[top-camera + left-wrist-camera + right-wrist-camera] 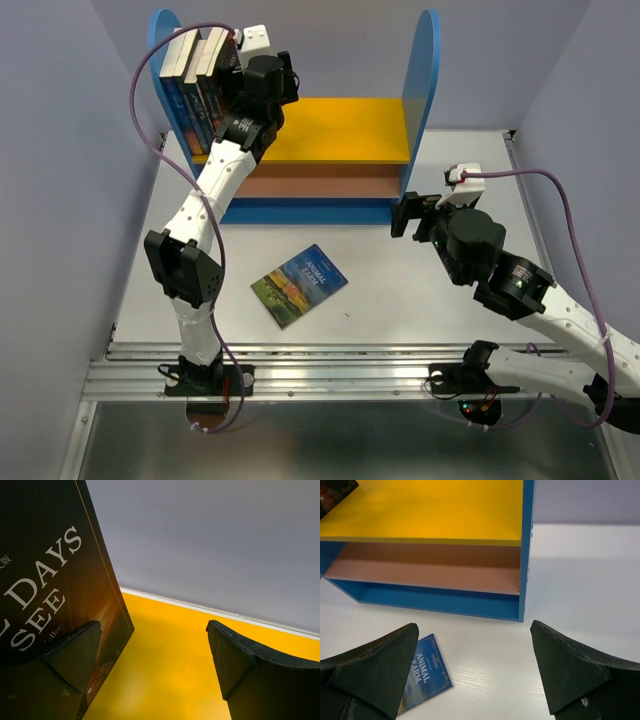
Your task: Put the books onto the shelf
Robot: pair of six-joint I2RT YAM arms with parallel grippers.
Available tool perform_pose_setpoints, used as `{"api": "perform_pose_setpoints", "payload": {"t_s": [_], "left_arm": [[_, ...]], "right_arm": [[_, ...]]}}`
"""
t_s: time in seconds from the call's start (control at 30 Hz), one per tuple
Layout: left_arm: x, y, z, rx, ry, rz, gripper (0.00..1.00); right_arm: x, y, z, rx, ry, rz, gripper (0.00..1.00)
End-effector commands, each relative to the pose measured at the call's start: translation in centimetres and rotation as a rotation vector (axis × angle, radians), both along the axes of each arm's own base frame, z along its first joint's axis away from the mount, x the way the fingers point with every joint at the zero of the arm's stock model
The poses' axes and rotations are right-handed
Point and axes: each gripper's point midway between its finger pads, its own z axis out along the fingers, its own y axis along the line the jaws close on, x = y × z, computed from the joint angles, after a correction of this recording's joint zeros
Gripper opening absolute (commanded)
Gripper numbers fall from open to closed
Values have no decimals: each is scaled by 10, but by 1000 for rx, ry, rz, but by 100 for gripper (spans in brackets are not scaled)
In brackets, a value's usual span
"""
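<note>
Bench (480, 290): white, carries everything.
Shelf (424, 80): stands at the far edge, with blue end panels and a yellow upper board.
Upright books (195, 75): a row at the yellow board's left end, against the left panel.
Animal Farm book (298, 284): lies flat, cover up, mid-bench in front of the shelf.
Left gripper (154, 625): jaws apart, over the yellow board beside the row.
Right gripper (475, 627): jaws apart, empty, near the shelf's right panel.

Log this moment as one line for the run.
left hand: open, beside standing books on shelf | right hand: open, empty | Animal Farm book: flat on table, not shelved
</note>
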Motion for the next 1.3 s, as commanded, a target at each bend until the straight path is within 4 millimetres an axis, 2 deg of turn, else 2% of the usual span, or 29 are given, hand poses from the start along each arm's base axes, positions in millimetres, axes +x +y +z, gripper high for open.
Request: {"api": "perform_pose_setpoints", "payload": {"t_s": [0.0,0.37,0.67,0.7,1.27], "left_arm": [[-25,11,63,-84,-142,-30,99],[-32,-3,78,-115,-170,-129,99],[-51,-34,97,-133,-206,-306,99],[-54,-34,103,-133,-220,-311,99],[-65,-46,111,-138,-236,-367,99]], "right_arm": [[0,-4,6,10,-20,-16,100],[-1,-3,7,12,-22,-10,100],[-2,-3,6,15,-20,-4,100],[-1,-3,6,13,-20,-4,100],[-2,-1,5,12,-18,5,100]]}}
